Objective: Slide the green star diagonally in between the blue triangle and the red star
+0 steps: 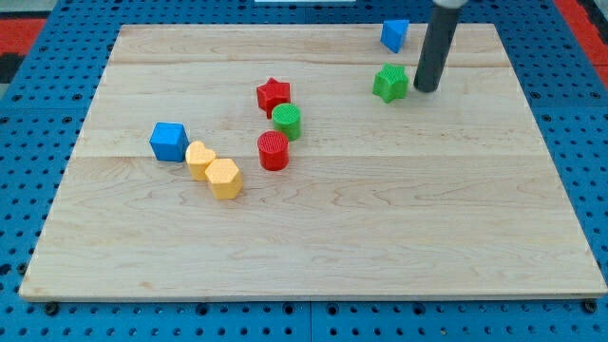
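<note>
The green star (389,83) lies near the view's top right on the wooden board (313,247). The blue triangle (395,34) sits just above it, near the board's top edge. The red star (273,94) lies to the left, near the board's middle. My tip (426,89) is right beside the green star, on its right side, very close to it or touching it. The dark rod rises from there out of the view's top.
A green cylinder (287,121) and a red cylinder (273,150) sit just below the red star. A blue cube (168,142), a yellow heart (199,159) and a yellow hexagon (224,178) lie at the left.
</note>
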You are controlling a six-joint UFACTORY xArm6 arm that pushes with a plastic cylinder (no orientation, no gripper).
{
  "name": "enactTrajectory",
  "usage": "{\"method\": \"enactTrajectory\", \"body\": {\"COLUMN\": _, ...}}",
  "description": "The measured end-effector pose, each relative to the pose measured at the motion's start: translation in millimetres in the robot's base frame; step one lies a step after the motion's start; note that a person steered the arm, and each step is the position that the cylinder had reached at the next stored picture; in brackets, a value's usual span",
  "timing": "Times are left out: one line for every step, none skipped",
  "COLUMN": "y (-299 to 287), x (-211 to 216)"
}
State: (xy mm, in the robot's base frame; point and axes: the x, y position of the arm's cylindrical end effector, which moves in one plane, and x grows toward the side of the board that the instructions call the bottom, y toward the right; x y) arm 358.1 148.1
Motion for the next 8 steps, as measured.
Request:
{"method": "enactTrajectory", "body": {"y": -36.7, "x": -13.7}}
{"method": "enactTrajectory", "body": {"y": 0.6, "x": 4.8}}
{"method": "enactTrajectory", "body": {"y": 28.3, "x": -15.3}}
{"method": "enactTrajectory", "body": {"y": -6.5, "x": -16.7}}
{"method": "enactTrajectory", "body": {"y": 45.7, "x": -7.0}}
{"method": "enactTrajectory", "body": {"y": 53.6, "x": -14.9}}
{"method": "enactTrajectory", "body": {"y": 5.9, "x": -27.5}}
{"method": "enactTrajectory", "body": {"y": -60.4, "x": -30.0}}
